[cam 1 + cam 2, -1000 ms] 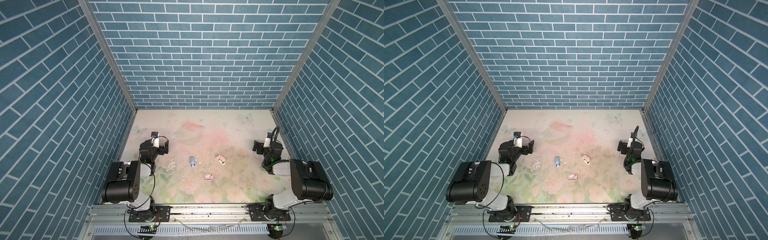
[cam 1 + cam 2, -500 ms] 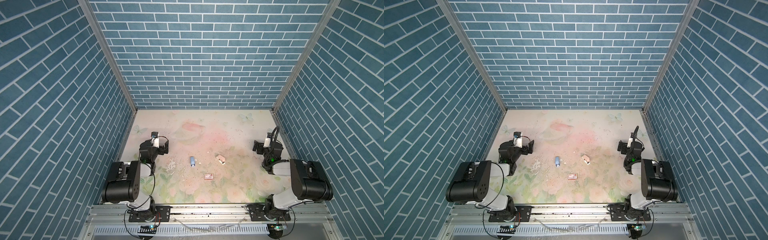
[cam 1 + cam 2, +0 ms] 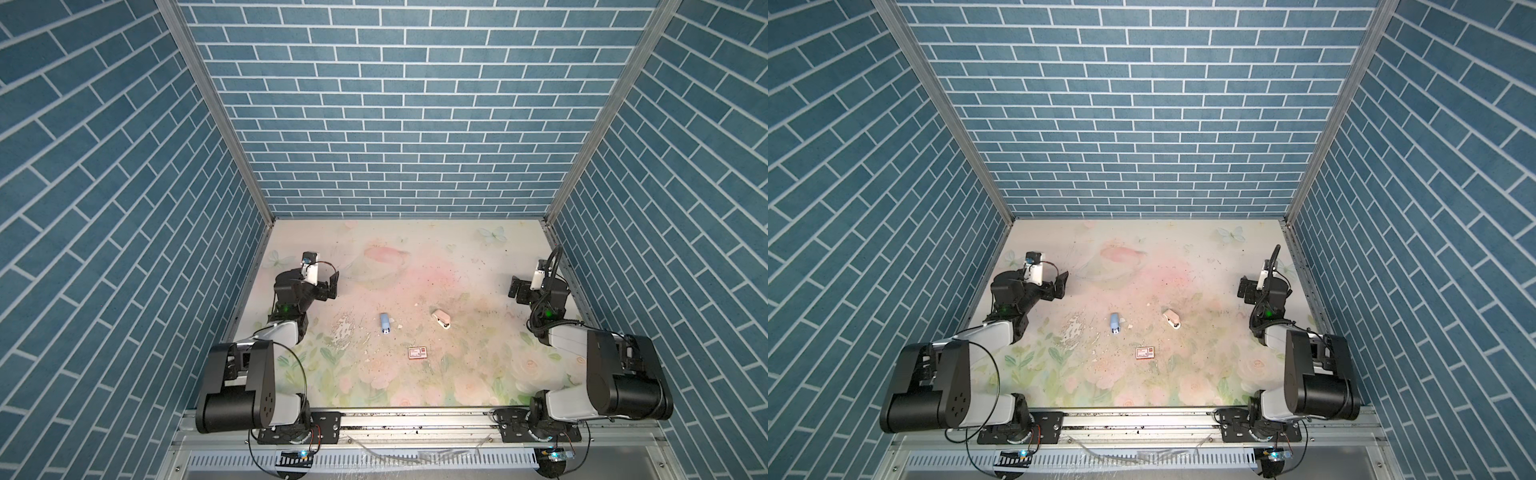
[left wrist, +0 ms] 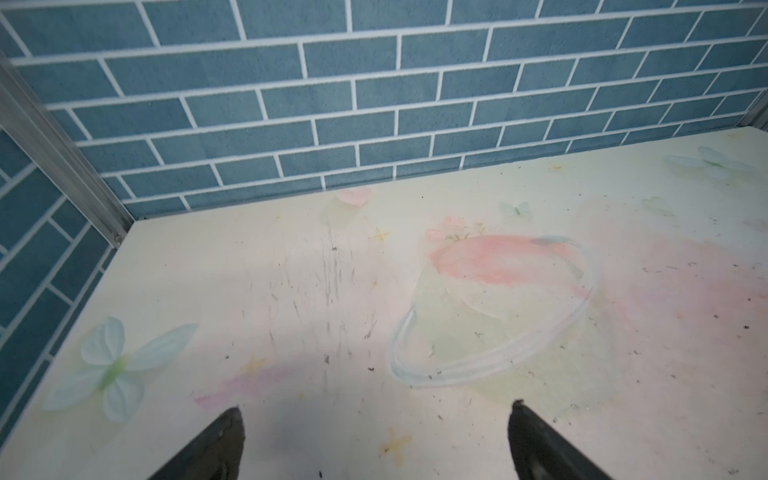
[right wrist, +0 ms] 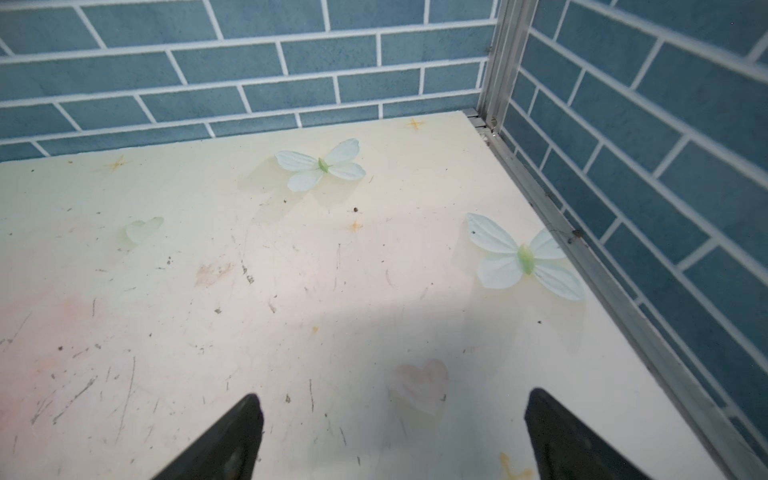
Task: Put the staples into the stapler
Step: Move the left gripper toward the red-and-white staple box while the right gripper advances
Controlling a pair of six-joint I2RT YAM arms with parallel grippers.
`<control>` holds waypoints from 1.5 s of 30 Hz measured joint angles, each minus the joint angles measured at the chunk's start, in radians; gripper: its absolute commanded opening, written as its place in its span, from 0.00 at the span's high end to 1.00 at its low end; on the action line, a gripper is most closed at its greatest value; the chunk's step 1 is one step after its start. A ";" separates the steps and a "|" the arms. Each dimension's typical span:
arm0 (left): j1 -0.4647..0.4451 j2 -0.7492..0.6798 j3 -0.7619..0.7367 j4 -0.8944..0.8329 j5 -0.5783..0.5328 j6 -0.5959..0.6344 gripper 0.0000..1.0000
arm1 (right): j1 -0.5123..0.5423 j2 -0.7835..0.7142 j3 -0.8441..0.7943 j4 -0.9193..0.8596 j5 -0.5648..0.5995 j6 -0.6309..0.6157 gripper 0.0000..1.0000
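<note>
Both arms sit drawn back at the sides of the bench (image 3: 415, 249), well apart from the things lying in its middle. The left gripper (image 4: 376, 419) is released, its dark jaws spread wide over bare printed surface with nothing between them. The right gripper (image 5: 392, 411) is likewise spread and empty, hanging near the far right corner of the bench. In both top views the staple box (image 3: 417, 353), red and white, lies flat toward the front edge, between the two arms and touched by neither. Behind it to the left lies a blue stapler (image 3: 385, 323), and behind it to the right a beige stapler (image 3: 442, 318), set at a slant. The three are near one another but apart. Whether either stapler is opened is too small to tell, and no loose staple strips can be made out at this size
</note>
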 measured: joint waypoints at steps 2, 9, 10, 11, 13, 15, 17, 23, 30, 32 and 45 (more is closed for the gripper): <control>0.000 -0.023 0.055 -0.083 0.008 0.012 0.00 | 0.000 -0.064 0.028 -0.078 0.029 0.018 0.01; 0.000 0.042 0.351 -0.567 0.059 0.105 0.00 | 0.000 -0.214 0.232 -0.463 -0.011 0.198 0.01; 0.000 0.058 0.390 -0.628 0.068 0.116 0.00 | 0.000 -0.243 0.233 -0.485 -0.040 0.225 0.01; 0.000 0.071 0.418 -0.675 0.076 0.122 0.00 | 0.000 -0.281 0.217 -0.495 -0.077 0.251 0.01; 0.000 0.073 0.428 -0.721 0.077 0.118 0.00 | 0.000 -0.353 0.156 -0.486 -0.135 0.291 0.01; 0.000 0.061 0.402 -0.718 0.069 0.106 0.01 | 0.000 -0.402 0.103 -0.506 -0.180 0.330 0.04; 0.000 0.033 0.345 -0.673 0.045 0.088 0.00 | 0.000 -0.399 0.097 -0.558 -0.230 0.351 0.07; 0.000 -0.015 0.266 -0.606 0.010 0.077 0.02 | 0.013 -0.320 0.155 -0.716 -0.385 0.385 0.11; -0.014 -0.084 0.264 -0.638 0.093 0.138 0.00 | 0.167 -0.314 0.161 -0.829 -0.467 0.401 0.16; -0.045 -0.113 0.275 -0.700 0.121 0.190 0.00 | 0.228 -0.319 0.151 -0.842 -0.476 0.414 0.17; -0.536 -0.156 0.396 -1.123 0.172 0.464 0.00 | 0.348 -0.502 -0.086 -0.751 -0.606 0.599 0.20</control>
